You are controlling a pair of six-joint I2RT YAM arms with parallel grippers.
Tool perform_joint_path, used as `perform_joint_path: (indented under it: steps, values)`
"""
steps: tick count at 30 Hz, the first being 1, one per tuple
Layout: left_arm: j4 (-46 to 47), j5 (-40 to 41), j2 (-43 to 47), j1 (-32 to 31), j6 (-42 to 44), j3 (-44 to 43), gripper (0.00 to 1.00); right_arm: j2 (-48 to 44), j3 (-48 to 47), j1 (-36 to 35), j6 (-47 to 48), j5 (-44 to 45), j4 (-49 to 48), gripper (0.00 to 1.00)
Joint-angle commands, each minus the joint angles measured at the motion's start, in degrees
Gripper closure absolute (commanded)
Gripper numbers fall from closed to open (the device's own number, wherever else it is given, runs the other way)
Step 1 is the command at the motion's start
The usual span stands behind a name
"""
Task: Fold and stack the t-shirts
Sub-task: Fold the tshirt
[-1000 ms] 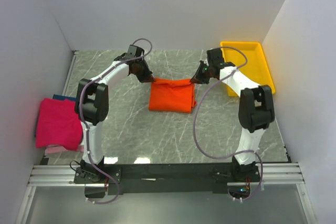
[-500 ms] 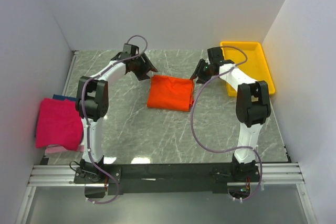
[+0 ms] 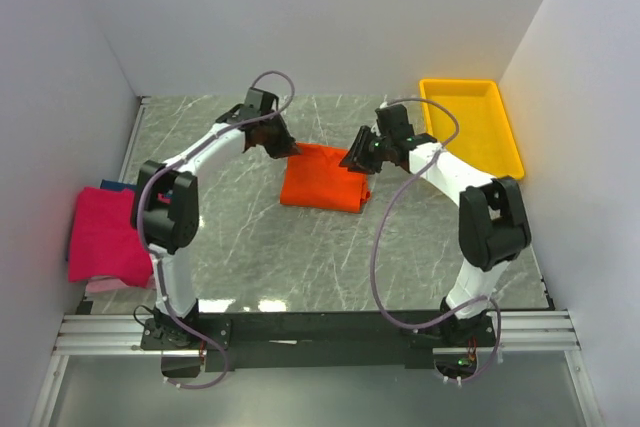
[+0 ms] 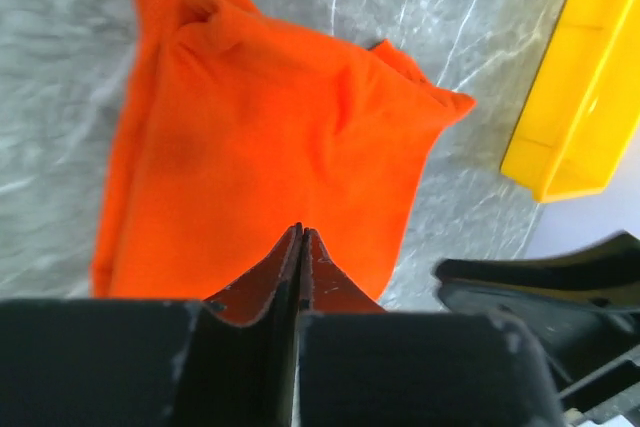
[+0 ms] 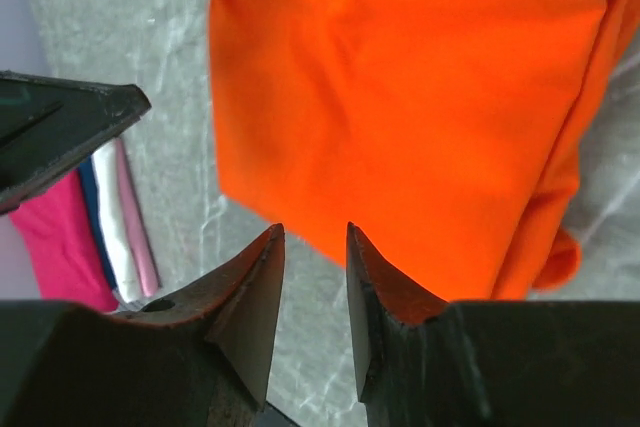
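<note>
Left tool (image 4: 301, 233): fingers pressed together, nothing seen between them, tips over the edge of the orange t-shirt (image 4: 270, 137). Right tool (image 5: 315, 234): fingers spread with a narrow gap, holding nothing, tips at the shirt's opposite edge. The shirt lies folded on the tabletop (image 3: 300, 247), between both tools. A pink t-shirt (image 3: 105, 235) tops a stack well apart from the left tool.

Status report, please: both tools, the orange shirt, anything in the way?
Left tool shut, right tool open, both at far edge of orange shirt. Shirt folded flat. Nothing in the way.
</note>
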State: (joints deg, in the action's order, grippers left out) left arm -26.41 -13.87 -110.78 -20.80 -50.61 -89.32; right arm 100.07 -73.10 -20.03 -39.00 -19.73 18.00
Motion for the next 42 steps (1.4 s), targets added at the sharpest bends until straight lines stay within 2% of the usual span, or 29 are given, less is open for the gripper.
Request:
perform_joint_path:
  steps: [1, 4, 11, 15, 19, 21, 24, 26, 28, 31, 33, 37, 42]
  values:
    - [0.7, 0.4, -5.9, 0.6, 0.8, -6.3, 0.97, 5.4, -5.5, 1.4, -1.1, -4.2, -5.6, 0.62]
    - [3.3, -2.6, -12.2, 1.5, 1.0, -11.8, 0.99, 16.2, -13.8, 3.2, -0.8, -8.6, -5.5, 0.62]
    - [7.2, -6.5, -23.6, 3.3, -0.5, -18.8, 0.93, 29.4, -22.3, 7.2, -7.7, -14.6, -8.8, 0.62]
    - [8.9, -8.7, -24.3, 4.7, -1.4, -18.0, 0.82, 30.0, -22.5, 8.6, -8.5, -15.5, -9.6, 0.62]
    - [12.3, -11.5, -20.6, 5.4, -1.2, -16.1, 0.63, 25.6, -21.8, 9.3, -6.9, -16.6, -9.7, 0.61]
    - [12.9, -12.5, -18.0, 5.7, 0.0, -16.0, 0.56, 23.3, -21.4, 9.3, -6.2, -16.7, -8.9, 0.6]
    - [11.7, -12.2, -12.9, 5.6, 1.2, -12.9, 0.53, 16.8, -16.3, 9.0, -6.5, -17.2, -9.9, 0.59]
    - [9.9, -10.8, -9.8, 5.2, 1.0, -9.4, 0.54, 11.5, -9.7, 6.9, -7.5, -17.6, -12.7, 0.59]
    - [4.7, -8.8, -6.6, 3.9, 1.2, -5.0, 0.61, 6.8, -2.4, 4.9, -8.9, -17.8, -15.3, 0.62]
    - [7.3, -8.6, -0.8, 1.7, -0.2, 6.1, 0.71, 3.6, 7.3, 1.2, -13.0, -19.5, -24.0, 0.66]
    - [10.1, -9.4, 1.9, -0.2, -0.2, 12.1, 0.75, 3.4, 10.9, -0.6, -14.3, -19.8, -29.1, 0.7]
    - [13.5, -12.2, 1.8, -2.9, 0.2, 17.2, 0.79, 7.1, 15.9, -1.2, -14.9, -21.0, -32.8, 0.78]
    - [12.0, -8.0, -2.2, -4.3, -1.9, 22.1, 0.8, 9.4, 24.7, 2.2, -16.0, -22.2, -38.6, 0.81]
